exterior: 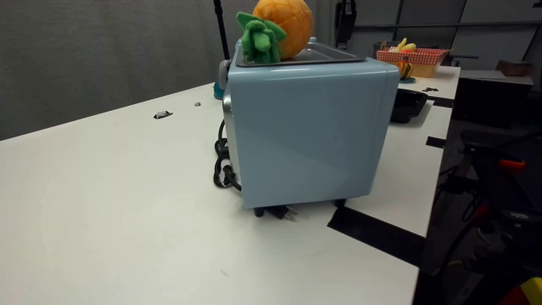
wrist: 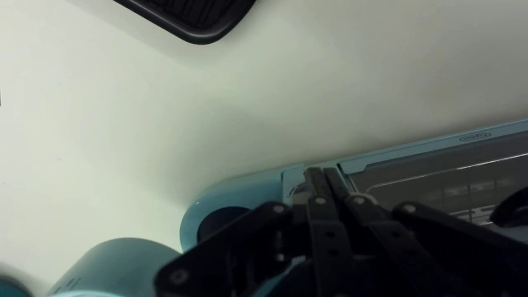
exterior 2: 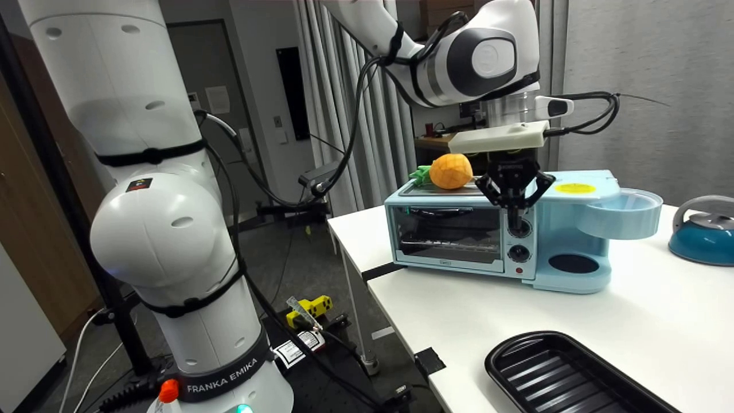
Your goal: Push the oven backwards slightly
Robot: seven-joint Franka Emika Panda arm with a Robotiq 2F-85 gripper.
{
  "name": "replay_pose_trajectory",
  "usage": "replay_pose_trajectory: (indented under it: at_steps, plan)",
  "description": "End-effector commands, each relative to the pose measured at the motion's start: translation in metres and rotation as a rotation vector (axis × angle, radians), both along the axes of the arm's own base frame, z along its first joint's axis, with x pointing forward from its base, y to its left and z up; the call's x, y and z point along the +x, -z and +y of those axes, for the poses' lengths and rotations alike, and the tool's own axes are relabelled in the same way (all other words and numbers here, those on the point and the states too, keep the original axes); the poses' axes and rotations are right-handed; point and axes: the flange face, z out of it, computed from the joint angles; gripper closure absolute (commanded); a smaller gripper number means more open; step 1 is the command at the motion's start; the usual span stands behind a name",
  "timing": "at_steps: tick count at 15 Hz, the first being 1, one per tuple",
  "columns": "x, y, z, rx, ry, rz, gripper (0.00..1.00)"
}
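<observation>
The oven (exterior: 305,140) is a light blue-grey metal box on small dark feet, standing upright on the white table. In an exterior view (exterior 2: 550,241) its glass door, knobs and a side cup section face the front. A black cord (exterior: 219,165) lies bunched behind it. My gripper (exterior 2: 514,222) points down at the oven's control panel, with its fingertips by the upper knob. In the wrist view my gripper (wrist: 324,171) has its two fingers together with nothing between them, over the panel strip of the oven (wrist: 247,187). I cannot tell whether the fingertips touch the panel.
An orange-and-green plush toy (exterior 2: 451,171) lies on the oven's top tray. A black ribbed pan (exterior 2: 573,373) sits on the table in front of the oven, and a teal kettle (exterior 2: 705,240) beside it. The table edge (exterior: 442,146) runs near the oven. A basket (exterior: 417,57) stands far off.
</observation>
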Motion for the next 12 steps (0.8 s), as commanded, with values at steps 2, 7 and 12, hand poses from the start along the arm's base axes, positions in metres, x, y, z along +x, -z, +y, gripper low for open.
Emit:
replay_pose_trajectory:
  at_steps: [2,7,12]
  plan:
    - [0.02,0.001,0.0,0.011,0.004,-0.025,1.0]
    - [0.031,0.004,0.0,0.018,0.004,-0.032,1.0]
    - [0.036,0.004,0.004,0.028,0.002,-0.035,1.0]
